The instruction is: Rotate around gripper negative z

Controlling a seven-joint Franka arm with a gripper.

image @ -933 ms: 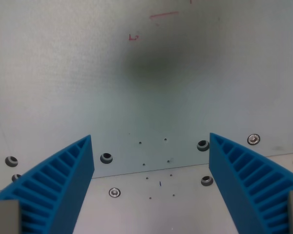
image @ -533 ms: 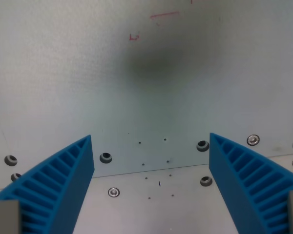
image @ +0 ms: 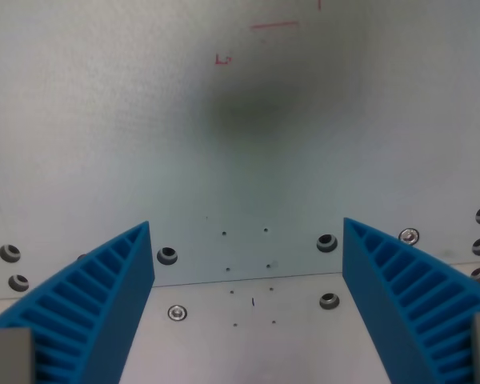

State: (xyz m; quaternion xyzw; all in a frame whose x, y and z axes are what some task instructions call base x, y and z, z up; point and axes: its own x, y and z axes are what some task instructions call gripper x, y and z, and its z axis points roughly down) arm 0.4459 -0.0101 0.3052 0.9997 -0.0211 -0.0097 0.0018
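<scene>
Wrist view, looking straight down past the hand (image: 248, 300) onto a pale tabletop (image: 104, 120).

Hand: two blue ribbed fingers (image: 96, 308), one at the wrist view's left and one at the wrist view's right, spread wide with bare surface between them. Nothing is pinched or touched. The spread suits the task as I read it: a rotation about the hand's own axis needs no object, so the fingers carry nothing.

Task's thing: the hand itself. It hangs above the tabletop, apart from it, with its soft dark shadow (image: 256, 108) lying on the plate above the fingers in the picture.

Tabletop: two plates meeting at a seam (image: 248, 280) that runs nearly level, rising slightly toward the wrist view's right. Recessed bolt holes (image: 168, 255) line the seam on both sides, with more at the left and right edges. One bright screw head (image: 175, 313) sits below the seam, another (image: 409, 236) beside the right finger. Small dark specks (image: 253, 302) lie scattered between the fingers.

Markings: faint red pen strokes (image: 274, 25) and a small red mark (image: 222, 58) near the top, too faint to read.

Progress, judged: no target is visible; the seam's tilt is the only gauge of rotation.
</scene>
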